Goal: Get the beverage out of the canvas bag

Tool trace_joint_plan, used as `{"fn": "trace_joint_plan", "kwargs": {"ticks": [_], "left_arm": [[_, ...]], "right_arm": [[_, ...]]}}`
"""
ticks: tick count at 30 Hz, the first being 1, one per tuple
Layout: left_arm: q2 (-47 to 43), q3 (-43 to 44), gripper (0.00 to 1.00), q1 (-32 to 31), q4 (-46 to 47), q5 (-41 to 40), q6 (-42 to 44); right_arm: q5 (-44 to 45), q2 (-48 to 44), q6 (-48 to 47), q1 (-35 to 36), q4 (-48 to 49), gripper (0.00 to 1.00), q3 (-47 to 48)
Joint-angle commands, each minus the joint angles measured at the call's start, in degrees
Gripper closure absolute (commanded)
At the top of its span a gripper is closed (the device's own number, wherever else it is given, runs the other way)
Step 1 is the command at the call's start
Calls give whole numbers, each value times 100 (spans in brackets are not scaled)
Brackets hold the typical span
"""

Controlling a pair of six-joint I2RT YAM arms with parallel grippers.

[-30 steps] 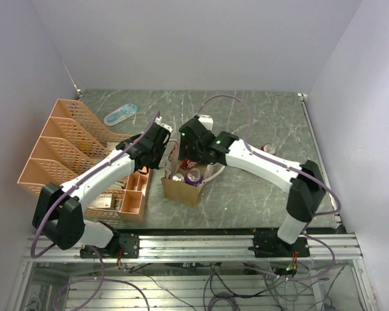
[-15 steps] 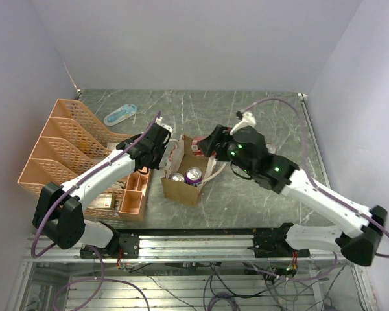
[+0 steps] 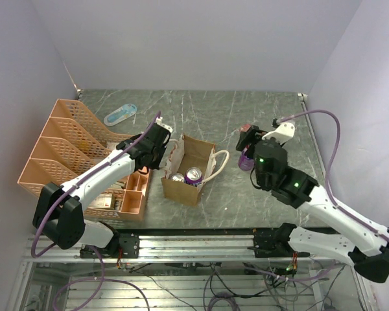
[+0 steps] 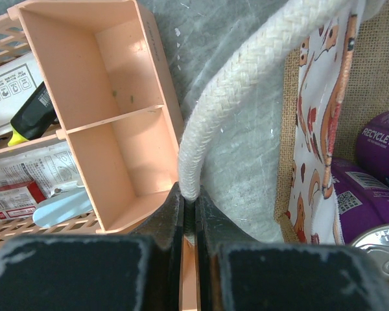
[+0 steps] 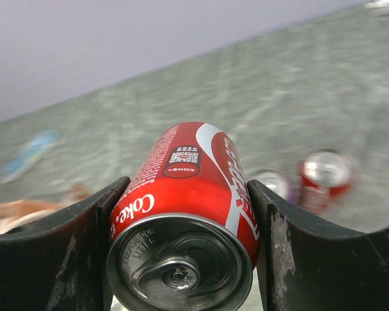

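Observation:
The canvas bag (image 3: 181, 189) stands open at the table's middle, with two purple cans (image 3: 193, 173) inside. My left gripper (image 3: 161, 146) is shut on the bag's left cream rope handle (image 4: 246, 84); the wrist view shows the rope pinched between the pads (image 4: 189, 207). The bag's white red-patterned side (image 4: 314, 162) and the purple cans (image 4: 376, 194) lie to its right. My right gripper (image 3: 249, 137) is shut on a red Coke can (image 5: 188, 188), held on its side above the table to the right of the bag.
The orange tray organizer (image 3: 65, 152) stands left of the bag, its small compartments (image 4: 110, 110) beside my left gripper. A purple can (image 3: 246, 162) stands under my right gripper. A red can (image 5: 324, 175) stands beyond it. A blue object (image 3: 120, 115) lies at the back left.
My right gripper has come up out of the bag with the red can and swung right, away from the bag. My left gripper has kept still on the handle.

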Motion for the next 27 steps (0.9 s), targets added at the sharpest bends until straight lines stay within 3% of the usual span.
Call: {"fn": "trace_joint_plan", "kwargs": {"ticks": [1,4,11,19,22,24,27], "left_arm": [[35,160,93,-48,69,136,41],[49,160,93,-48,61,134,45],[97,161,93,-48,61,137,43],[80,151,93,-48,61,127,36],[67,160,93,-48,61,145,40],[62,161,93,-46,61,163,45],[30,160,93,-48,69,190,47]], "right_arm": [[2824,445,166,-20,-796,100,221],[3698,767,962,-29,-1714,100,220],[4601,1780,5856,-219,-6384,100,1035],[3859,2542,5889,-1473,-6433,100,1396],[3412,2661,5132,-1842,-5861,100,1575],[2924,2532,4250,-2171,-5006,100,1574],[1299,1776,2119,-2991,-2648,100,921]]}}
